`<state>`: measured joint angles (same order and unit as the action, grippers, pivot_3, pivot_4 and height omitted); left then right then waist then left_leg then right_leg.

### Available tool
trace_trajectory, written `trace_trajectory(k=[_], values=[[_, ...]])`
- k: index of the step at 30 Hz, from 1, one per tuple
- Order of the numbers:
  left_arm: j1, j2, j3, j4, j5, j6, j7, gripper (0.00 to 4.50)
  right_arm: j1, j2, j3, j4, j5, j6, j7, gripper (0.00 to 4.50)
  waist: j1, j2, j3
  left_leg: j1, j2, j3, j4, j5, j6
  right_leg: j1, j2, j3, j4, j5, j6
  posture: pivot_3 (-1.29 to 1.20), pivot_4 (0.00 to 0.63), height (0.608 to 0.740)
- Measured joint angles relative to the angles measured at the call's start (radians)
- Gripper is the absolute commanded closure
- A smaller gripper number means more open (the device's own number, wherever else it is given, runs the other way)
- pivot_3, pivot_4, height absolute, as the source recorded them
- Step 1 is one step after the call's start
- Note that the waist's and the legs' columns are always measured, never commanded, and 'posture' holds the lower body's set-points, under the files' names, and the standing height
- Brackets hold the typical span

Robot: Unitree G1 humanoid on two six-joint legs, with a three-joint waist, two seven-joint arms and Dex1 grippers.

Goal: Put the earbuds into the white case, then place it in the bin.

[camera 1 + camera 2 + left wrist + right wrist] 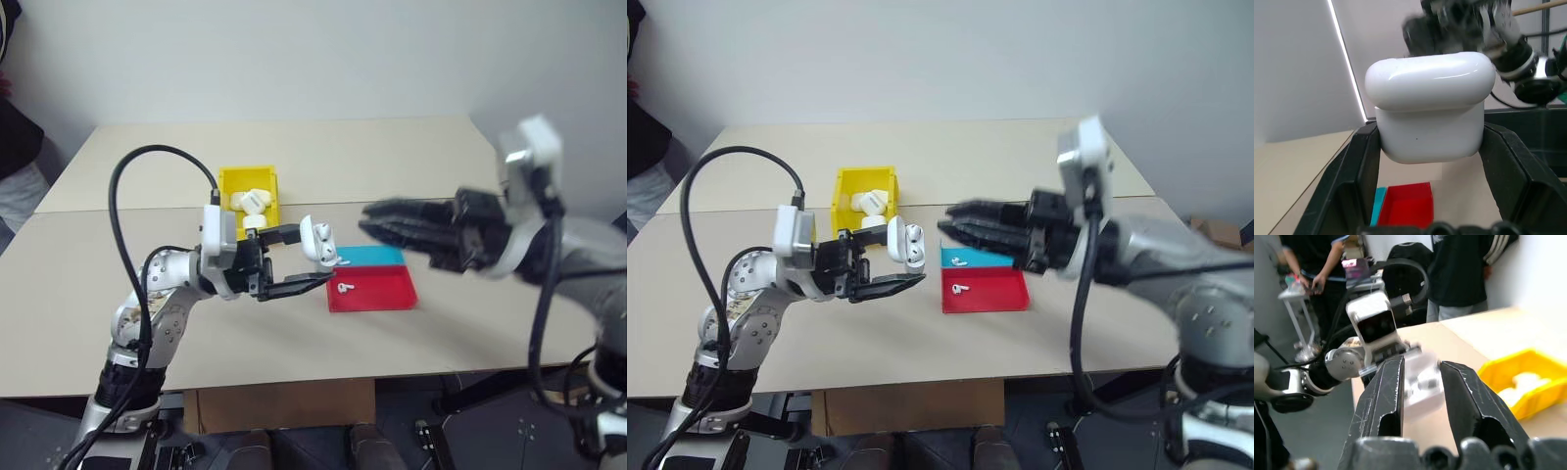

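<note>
While our left gripper (312,266) jaws clamp the white case (320,241), our right gripper (370,223) jaws stand slightly parted just beside it.

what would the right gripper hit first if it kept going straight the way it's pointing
Most likely the white case, held up off the table in the left gripper. The right gripper points across at it, fingers apart; depth is unclear, so it might pass just behind.

White case (319,243): lid open, held above the table at frame centre. One earbud (343,287) lies in the red tray. Yellow bin (249,193): upper centre-left, containing white items.
</note>
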<state>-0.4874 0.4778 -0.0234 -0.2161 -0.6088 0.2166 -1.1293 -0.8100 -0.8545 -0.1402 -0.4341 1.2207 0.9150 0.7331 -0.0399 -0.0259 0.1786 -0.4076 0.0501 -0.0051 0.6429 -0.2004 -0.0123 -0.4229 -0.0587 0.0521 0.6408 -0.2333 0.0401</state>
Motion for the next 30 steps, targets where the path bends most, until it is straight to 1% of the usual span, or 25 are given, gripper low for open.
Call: trace_trajectory(k=[1, 3, 4, 8, 10, 15, 20, 24, 30], values=[[-0.005, -0.004, -0.003, 0.006, 0.005, -0.001, -0.001, 1.72, -0.020, -0.003, 0.012, 0.010, -0.009, 0.004, 0.013, 3.82, 0.000, 0.000, 0.000, 0.000, 0.000, 0.000, 0.000, 0.000, 0.000, 0.000, 0.000, 0.000, 0.000, 0.000, 0.000, 0.00, 0.150, 0.740], [-0.019, -0.012, -0.008, 0.030, 0.022, -0.018, -0.006, 1.72, -0.117, -0.006, 0.095, 0.070, -0.064, 0.020, 0.079, 4.46, -0.002, 0.000, 0.000, -0.001, 0.000, 0.001, 0.000, 0.000, 0.000, -0.001, 0.000, 0.001, 0.000, 0.000, 0.000, 0.00, 0.150, 0.740], [-0.026, -0.016, -0.013, 0.040, 0.030, -0.025, -0.010, 1.72, -0.191, -0.005, 0.157, 0.114, -0.111, 0.036, 0.123, 4.46, -0.003, 0.000, 0.000, -0.001, 0.000, 0.002, 0.000, 0.000, 0.000, -0.001, 0.000, 0.002, 0.000, 0.000, 0.000, 0.00, 0.150, 0.740], [-0.034, -0.025, -0.020, 0.061, 0.057, -0.040, -0.015, 1.72, -0.324, 0.016, 0.280, 0.186, -0.230, 0.049, 0.210, 4.46, 0.000, 0.000, 0.000, -0.001, 0.000, 0.002, 0.000, 0.000, 0.001, -0.002, 0.000, 0.002, -0.001, 0.000, 0.000, 0.00, 0.150, 0.740], [-0.034, -0.028, -0.023, 0.069, 0.062, -0.043, -0.017, 1.72, -0.374, 0.052, 0.336, 0.208, -0.289, 0.050, 0.242, 4.46, 0.000, 0.000, 0.000, -0.002, 0.000, 0.002, 0.000, 0.000, 0.001, -0.002, -0.001, 0.002, 0.000, 0.001, -0.001, 0.00, 0.150, 0.740], [-0.033, -0.032, -0.024, 0.072, 0.072, -0.050, -0.018, 1.72, -0.433, 0.081, 0.431, 0.208, -0.415, 0.050, 0.295, 4.46, 0.003, 0.000, 0.000, -0.003, 0.000, 0.002, 0.000, 0.000, 0.001, -0.003, -0.001, 0.002, 0.000, 0.002, -0.004, 0.00, 0.150, 0.740], [-0.028, -0.034, -0.024, 0.072, 0.078, -0.067, -0.018, 1.72, -0.436, 0.108, 0.473, 0.202, -0.491, 0.049, 0.336, 4.46, 0.004, 0.000, 0.000, -0.003, 0.000, 0.002, 0.000, 0.000, 0.001, -0.003, -0.001, 0.002, 0.000, 0.003, -0.004, 0.00, 0.150, 0.740], [-0.023, -0.040, -0.024, 0.072, 0.078, -0.069, -0.017, 1.72, -0.436, 0.128, 0.477, 0.176, -0.525, 0.049, 0.357, 4.46, 0.003, 0.000, 0.000, -0.003, 0.000, 0.002, 0.000, 0.000, 0.001, -0.003, -0.001, 0.002, 0.000, 0.003, -0.004, 0.00, 0.150, 0.740], [-0.019, -0.044, -0.024, 0.071, 0.078, -0.070, -0.015, 1.72, -0.433, 0.121, 0.479, 0.160, -0.573, 0.045, 0.398, 4.46, 0.003, 0.000, 0.000, -0.002, 0.000, 0.002, 0.000, 0.000, 0.001, -0.003, -0.001, 0.002, 0.001, 0.003, -0.004, 0.00, 0.150, 0.740]])
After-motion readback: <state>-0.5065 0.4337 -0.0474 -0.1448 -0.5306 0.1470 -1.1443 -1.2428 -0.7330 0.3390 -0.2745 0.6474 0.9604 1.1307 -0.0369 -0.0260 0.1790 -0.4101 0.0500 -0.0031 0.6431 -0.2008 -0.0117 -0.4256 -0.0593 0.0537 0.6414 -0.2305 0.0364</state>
